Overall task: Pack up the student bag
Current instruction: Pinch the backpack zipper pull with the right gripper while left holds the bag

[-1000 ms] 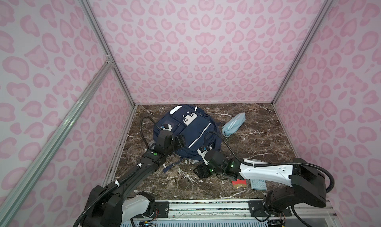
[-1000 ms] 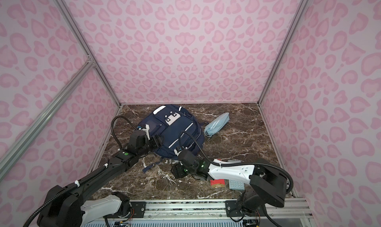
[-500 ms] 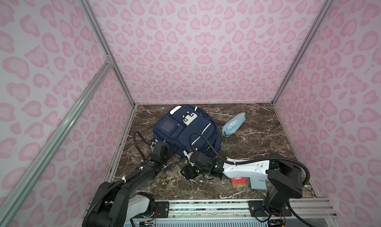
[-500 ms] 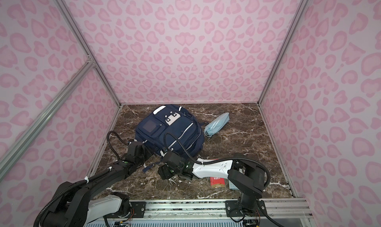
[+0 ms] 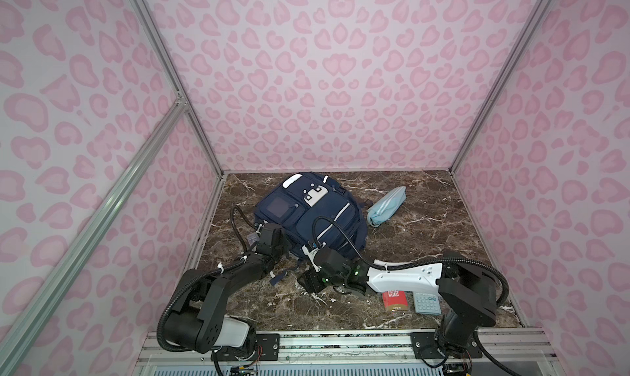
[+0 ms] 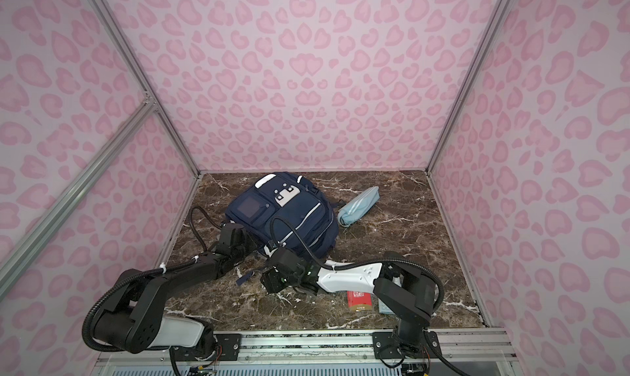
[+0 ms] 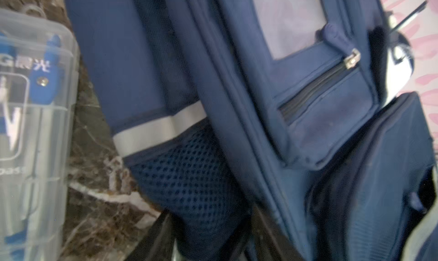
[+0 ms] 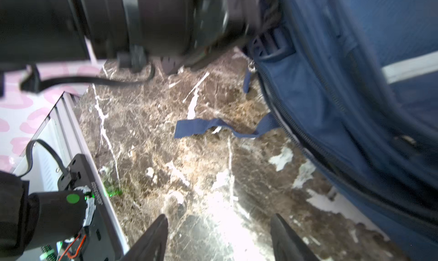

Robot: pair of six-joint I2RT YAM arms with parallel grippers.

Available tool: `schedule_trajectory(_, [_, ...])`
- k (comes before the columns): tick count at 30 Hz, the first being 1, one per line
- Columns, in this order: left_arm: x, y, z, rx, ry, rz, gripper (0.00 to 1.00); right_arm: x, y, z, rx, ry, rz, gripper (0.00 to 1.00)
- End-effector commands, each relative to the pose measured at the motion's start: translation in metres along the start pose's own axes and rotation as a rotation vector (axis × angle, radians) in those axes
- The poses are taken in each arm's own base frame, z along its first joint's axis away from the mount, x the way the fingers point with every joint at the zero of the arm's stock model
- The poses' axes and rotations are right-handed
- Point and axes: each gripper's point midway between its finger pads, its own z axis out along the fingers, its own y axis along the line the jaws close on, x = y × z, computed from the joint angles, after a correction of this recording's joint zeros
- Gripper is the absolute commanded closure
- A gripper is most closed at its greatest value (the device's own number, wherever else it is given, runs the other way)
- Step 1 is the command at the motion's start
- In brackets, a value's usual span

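The student bag (image 5: 308,217) lies flat, back-left on the floor (image 5: 426,255), long axis far-to-near; the left gripper (image 5: 276,243) is nearer, against its near-left side, finger spread unclear; the right gripper (image 8: 220,236), wide and empty, sits just off the bottom edge.

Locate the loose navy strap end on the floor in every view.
Top view: loose strap on the marble, just in front of the student bag.
Top view: same spot, strap on marble.
Left wrist: not in it.
Right wrist: strap flat on marble, reaching the bag's zipped edge.
Shared landmark: the student bag.
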Motion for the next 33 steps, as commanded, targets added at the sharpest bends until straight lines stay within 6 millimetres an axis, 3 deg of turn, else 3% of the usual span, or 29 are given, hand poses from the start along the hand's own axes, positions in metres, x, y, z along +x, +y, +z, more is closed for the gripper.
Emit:
schedule_trajectory(1, [0.009, 0.004, -0.001, 0.033, 0.0, -0.054, 0.32, -0.005, 0.001, -0.001, -0.004, -0.025, -0.014, 0.3])
schedule_trajectory(3, [0.008, 0.006, 0.004, 0.013, 0.0, -0.035, 0.36, -0.005, 0.002, 0.001, -0.011, -0.029, -0.01, 0.3])
schedule_trajectory(4, [0.008, 0.005, 0.006, 0.017, 0.006, -0.031, 0.44, -0.005, 0.002, 0.003, -0.013, -0.03, -0.009, 0.3])
schedule_trajectory(6, [0.007, -0.004, 0.008, 0.053, 0.004, -0.046, 0.71, -0.006, 0.002, 0.007, -0.014, -0.026, -0.012, 0.3])
schedule_trajectory(11, [-0.001, -0.025, -0.005, 0.113, 0.004, -0.041, 0.96, -0.021, -0.002, 0.011, 0.015, -0.055, -0.043, 0.34])
schedule_trajectory(15, [-0.007, -0.04, -0.025, 0.173, 0.0, -0.046, 0.97, -0.04, -0.005, 0.02, 0.028, -0.086, -0.085, 0.43])
schedule_trajectory(20, [-0.006, -0.059, -0.045, 0.266, 0.026, -0.07, 0.97, -0.058, -0.017, 0.033, 0.082, -0.11, -0.085, 0.44])
schedule_trajectory(27, [-0.002, -0.068, -0.064, 0.301, 0.033, -0.063, 0.97, -0.082, -0.033, 0.037, 0.279, -0.239, -0.102, 0.43])
schedule_trajectory(30, [0.001, -0.07, -0.067, 0.3, 0.039, -0.053, 0.97, -0.093, -0.038, 0.034, 0.326, -0.293, -0.097, 0.51])
schedule_trajectory(33, [0.001, -0.069, -0.069, 0.307, 0.035, -0.057, 0.97, -0.103, -0.044, 0.03, 0.363, -0.353, -0.09, 0.73])
